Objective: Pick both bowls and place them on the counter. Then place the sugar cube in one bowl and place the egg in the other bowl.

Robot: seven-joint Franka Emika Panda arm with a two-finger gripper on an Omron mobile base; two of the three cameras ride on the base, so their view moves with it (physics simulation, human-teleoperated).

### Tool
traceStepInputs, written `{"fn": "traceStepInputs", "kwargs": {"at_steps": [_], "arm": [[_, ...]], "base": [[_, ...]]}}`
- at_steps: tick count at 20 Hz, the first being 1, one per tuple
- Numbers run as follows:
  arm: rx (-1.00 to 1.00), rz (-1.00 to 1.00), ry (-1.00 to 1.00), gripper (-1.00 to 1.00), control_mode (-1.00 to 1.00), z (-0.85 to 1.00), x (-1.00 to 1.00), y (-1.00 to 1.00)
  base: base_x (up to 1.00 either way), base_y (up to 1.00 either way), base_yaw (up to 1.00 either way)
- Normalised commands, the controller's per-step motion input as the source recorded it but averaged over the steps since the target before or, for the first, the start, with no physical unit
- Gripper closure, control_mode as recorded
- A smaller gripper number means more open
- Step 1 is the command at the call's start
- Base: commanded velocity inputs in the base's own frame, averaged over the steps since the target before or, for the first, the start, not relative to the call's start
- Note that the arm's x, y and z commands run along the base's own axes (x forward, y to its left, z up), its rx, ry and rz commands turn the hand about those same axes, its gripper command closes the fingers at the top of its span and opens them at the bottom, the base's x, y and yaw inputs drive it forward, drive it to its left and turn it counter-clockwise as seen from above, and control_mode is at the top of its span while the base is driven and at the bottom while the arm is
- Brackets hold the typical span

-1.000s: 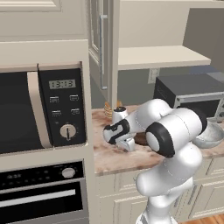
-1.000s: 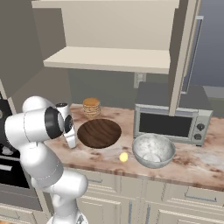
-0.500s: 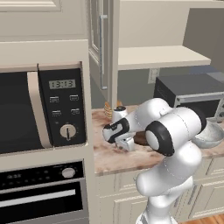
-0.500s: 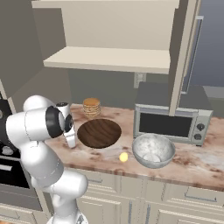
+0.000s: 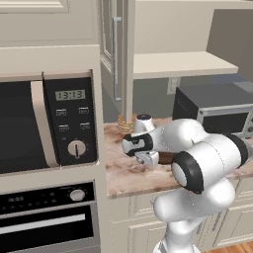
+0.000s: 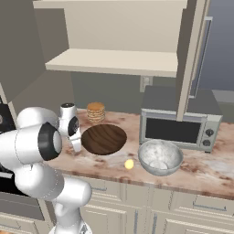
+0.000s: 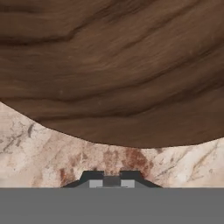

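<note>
Far left in the right base view, the gripper (image 6: pixel 76 145) hangs low over the marbled tabletop (image 6: pixel 201 169), jaws pinched nearly together just beside the left rim of the dark wooden bowl (image 6: pixel 104 138); whether they pinch the sugar cube I cannot tell. In the hand view that wood grain (image 7: pixel 113 65) looms right above the dark fingertips (image 7: pixel 92 176), blotchy stone beneath. Behind the bowl stands a stack of tan pancakes (image 6: pixel 96 111). Moving right, the little yellow egg (image 6: pixel 129 164) lies on the tabletop between the two bowls, near the front edge. Next comes the grey mottled bowl (image 6: pixel 160 156), upright, in front of the toaster oven (image 6: pixel 178 125).
</note>
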Motion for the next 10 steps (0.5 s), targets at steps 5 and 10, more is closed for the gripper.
{"fn": "traceStepInputs", "kwargs": {"at_steps": [5, 10], "arm": [[0.01, 0.00, 0.00, 1.00, -1.00, 0.67, -0.04, -0.28], [0.00, 0.00, 0.00, 1.00, -1.00, 0.15, 0.15, -0.39]], "base": [[0.00, 0.00, 0.00], [0.00, 0.00, 0.00]]}}
